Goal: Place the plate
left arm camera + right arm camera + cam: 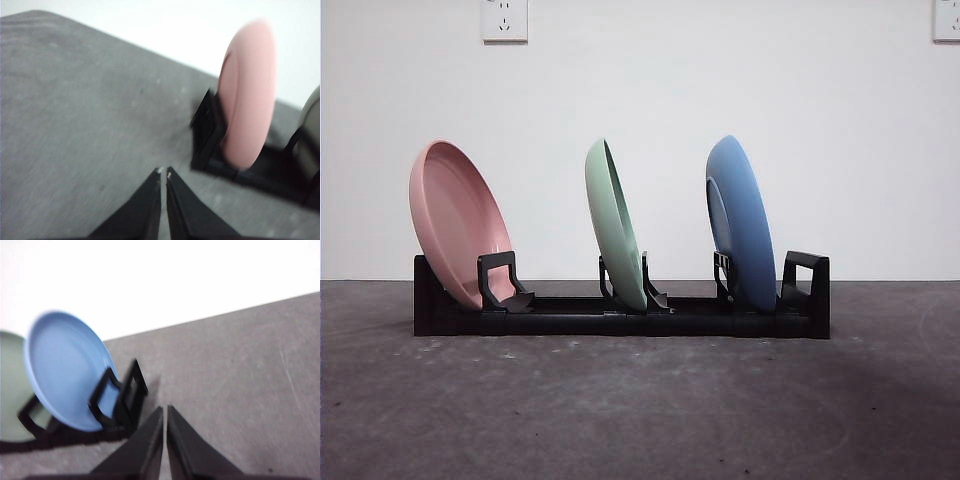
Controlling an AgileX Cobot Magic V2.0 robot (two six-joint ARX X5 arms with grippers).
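In rack (620, 322): pink plate (458, 220) near closed left gripper (163, 173), apart.

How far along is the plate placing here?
Looks done: pink plate, green plate and blue plate all stand in the rack. Nothing in hand: left gripper and right gripper are shut, empty, off the rack. Nothing visibly left.

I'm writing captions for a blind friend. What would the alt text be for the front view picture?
Three plates stand on edge in a black rack on a grey table: a pink plate at the left, a green plate in the middle and a blue plate at the right, all leaning left. Behind is a white wall; no robot hand shows.
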